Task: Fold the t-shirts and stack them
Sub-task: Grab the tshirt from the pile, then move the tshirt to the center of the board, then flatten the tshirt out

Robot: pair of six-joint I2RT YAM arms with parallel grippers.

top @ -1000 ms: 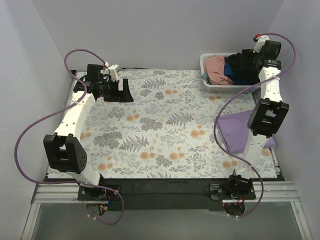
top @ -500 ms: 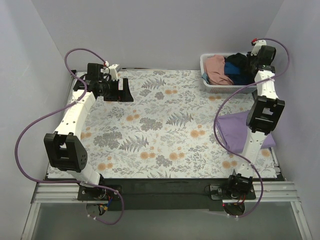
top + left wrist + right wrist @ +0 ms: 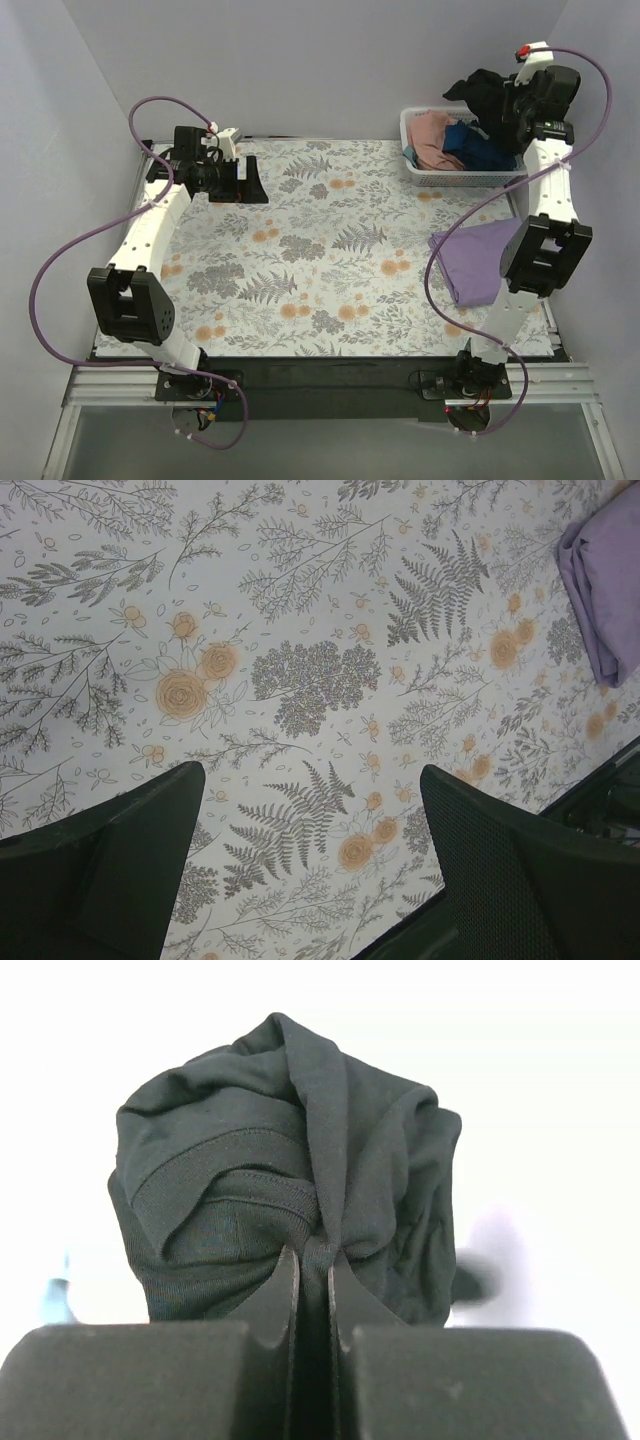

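Note:
My right gripper [image 3: 503,107] is shut on the black t-shirt [image 3: 480,95] and holds it bunched in the air above the white basket [image 3: 463,178] at the back right. The right wrist view shows the dark cloth [image 3: 290,1200] pinched between the two fingers [image 3: 313,1260]. A pink t-shirt [image 3: 432,138] and a dark blue one [image 3: 478,150] lie in the basket. The lavender t-shirt [image 3: 475,260] lies folded on the table at the right, also in the left wrist view [image 3: 605,580]. My left gripper [image 3: 250,180] hovers open over the back left of the table [image 3: 310,780].
The floral tablecloth [image 3: 310,250] covers the table. Grey walls close in on three sides. Purple cables loop from both arms. The right arm's lower links stand over the lavender shirt's right part.
The right gripper closed on the black t-shirt in the basket and lifted it up and slightly right. The left arm stayed still.

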